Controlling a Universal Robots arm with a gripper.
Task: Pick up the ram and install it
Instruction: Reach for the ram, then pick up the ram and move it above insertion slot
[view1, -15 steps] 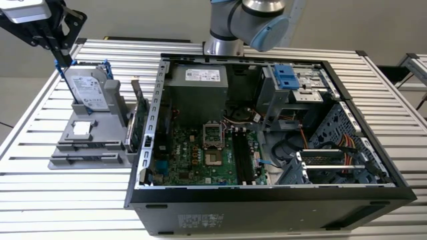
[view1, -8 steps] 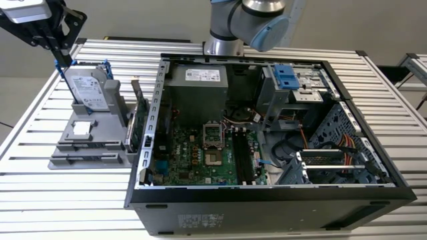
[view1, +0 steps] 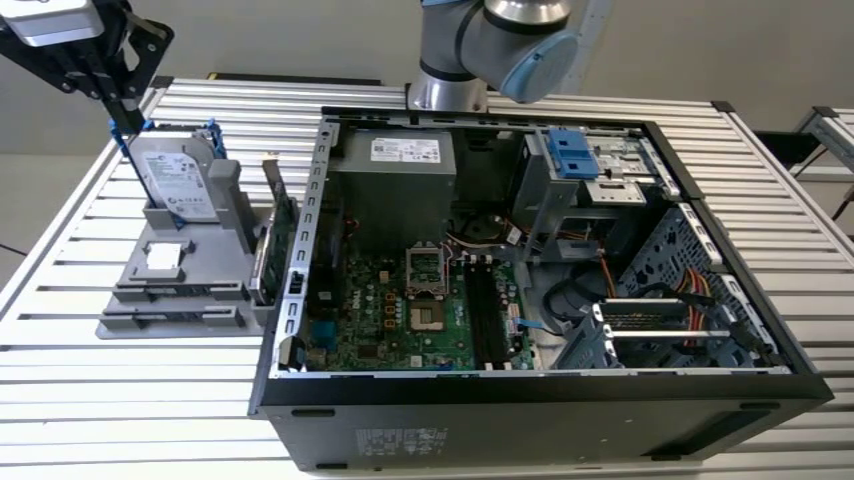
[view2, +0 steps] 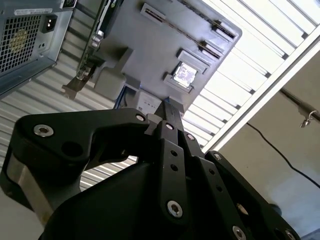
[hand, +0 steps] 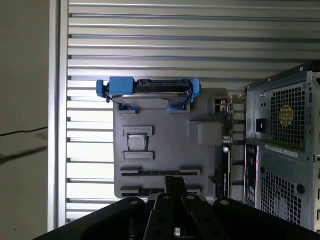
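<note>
My black gripper (view1: 118, 100) hangs high at the exterior view's left, over the middle of the grey parts holder (view1: 174, 290). Its fingers are shut together with nothing visible between them, as both wrist views also show (view2: 167, 112) (hand: 175, 182). The ram (hand: 160, 173) looks like a thin dark strip seen edge-on in one of the holder's long slots; it is also seen in the second wrist view (view2: 187, 31). The open computer case (view1: 747, 330) holds the motherboard (view1: 400, 310) with its long black memory slots (view1: 481, 310).
A silver hard drive (view1: 180, 175) in a blue-clipped frame stands at the holder's far end, beyond the gripper. A green expansion card (view1: 274, 250) stands on edge between holder and case. The slatted metal table (view1: 80, 400) surrounds everything. The arm's base (view1: 447, 90) rises behind the case.
</note>
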